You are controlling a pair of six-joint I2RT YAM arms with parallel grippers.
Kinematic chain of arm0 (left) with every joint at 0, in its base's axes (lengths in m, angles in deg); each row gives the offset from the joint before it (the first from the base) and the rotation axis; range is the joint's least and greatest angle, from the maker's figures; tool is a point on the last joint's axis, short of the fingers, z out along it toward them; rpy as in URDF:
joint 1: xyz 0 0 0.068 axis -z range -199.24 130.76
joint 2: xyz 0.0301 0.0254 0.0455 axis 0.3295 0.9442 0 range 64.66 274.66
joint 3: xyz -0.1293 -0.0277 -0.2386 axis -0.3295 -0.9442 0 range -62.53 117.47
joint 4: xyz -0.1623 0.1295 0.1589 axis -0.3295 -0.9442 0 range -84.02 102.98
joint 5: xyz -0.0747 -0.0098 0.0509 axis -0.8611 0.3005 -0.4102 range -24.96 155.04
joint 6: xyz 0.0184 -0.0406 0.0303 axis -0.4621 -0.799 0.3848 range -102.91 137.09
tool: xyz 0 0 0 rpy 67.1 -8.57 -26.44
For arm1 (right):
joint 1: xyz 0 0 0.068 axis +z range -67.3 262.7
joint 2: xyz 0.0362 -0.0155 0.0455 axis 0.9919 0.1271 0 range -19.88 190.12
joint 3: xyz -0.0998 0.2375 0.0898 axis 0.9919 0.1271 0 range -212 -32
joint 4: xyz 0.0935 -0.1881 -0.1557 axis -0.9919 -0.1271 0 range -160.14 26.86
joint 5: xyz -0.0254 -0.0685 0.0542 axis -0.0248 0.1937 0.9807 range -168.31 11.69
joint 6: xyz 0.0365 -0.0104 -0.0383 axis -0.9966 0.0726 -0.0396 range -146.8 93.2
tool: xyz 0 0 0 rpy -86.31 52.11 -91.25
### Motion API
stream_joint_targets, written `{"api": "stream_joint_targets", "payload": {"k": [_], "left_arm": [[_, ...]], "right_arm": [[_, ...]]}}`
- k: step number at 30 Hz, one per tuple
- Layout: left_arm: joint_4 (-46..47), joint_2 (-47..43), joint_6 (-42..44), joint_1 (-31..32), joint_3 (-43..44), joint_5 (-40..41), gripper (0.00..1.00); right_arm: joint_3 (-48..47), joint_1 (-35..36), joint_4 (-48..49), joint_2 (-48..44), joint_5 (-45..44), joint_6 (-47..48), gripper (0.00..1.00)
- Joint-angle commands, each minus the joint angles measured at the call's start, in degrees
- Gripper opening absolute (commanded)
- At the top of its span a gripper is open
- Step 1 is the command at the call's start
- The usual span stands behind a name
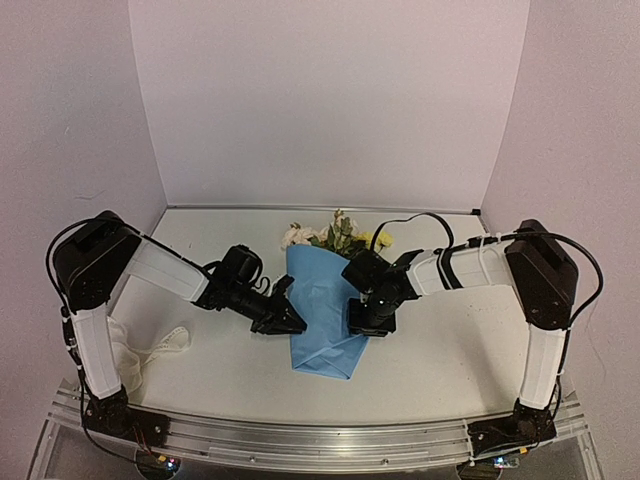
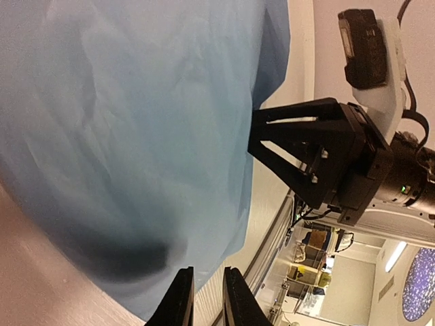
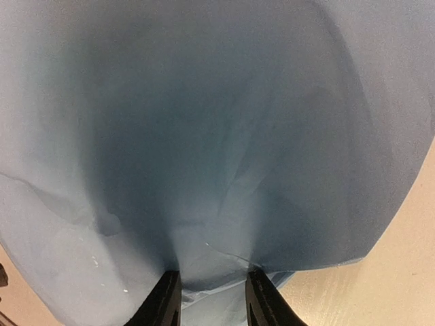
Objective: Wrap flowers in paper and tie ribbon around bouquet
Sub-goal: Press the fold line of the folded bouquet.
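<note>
The bouquet lies mid-table. Pale pink, cream and yellow flowers stick out of the far end of a light-blue paper cone, and the stems are hidden inside. My right gripper sits on the cone's right edge, shut on a gathered fold of paper that fills the space between its fingertips. My left gripper is at the cone's left edge, jaws a narrow slit apart with only table showing between them, just off the paper. The off-white ribbon lies loose by the left arm's base.
White walls close off the back and both sides of the table. The metal rail holding the arm bases runs along the near edge. In the left wrist view the right gripper presses on the paper's far side.
</note>
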Motion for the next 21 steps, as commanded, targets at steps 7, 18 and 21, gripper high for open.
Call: {"api": "stream_joint_targets", "payload": {"k": [7,18,21], "left_arm": [[3.42,5.43,-5.97,-2.29,2.76,7.33,0.17],[5.26,7.02,-10.16,-4.32,5.88,11.45,0.22],[4.8,8.46,-10.82,-5.28,7.79,12.05,0.22]], "right_arm": [[-0.87,-0.09,-0.67,1.64,-1.31,1.34,0.34],[-0.71,-0.1,-0.7,1.9,-1.29,1.79,0.34],[-0.88,-0.05,-0.7,2.2,-1.1,1.83,0.34]]}}
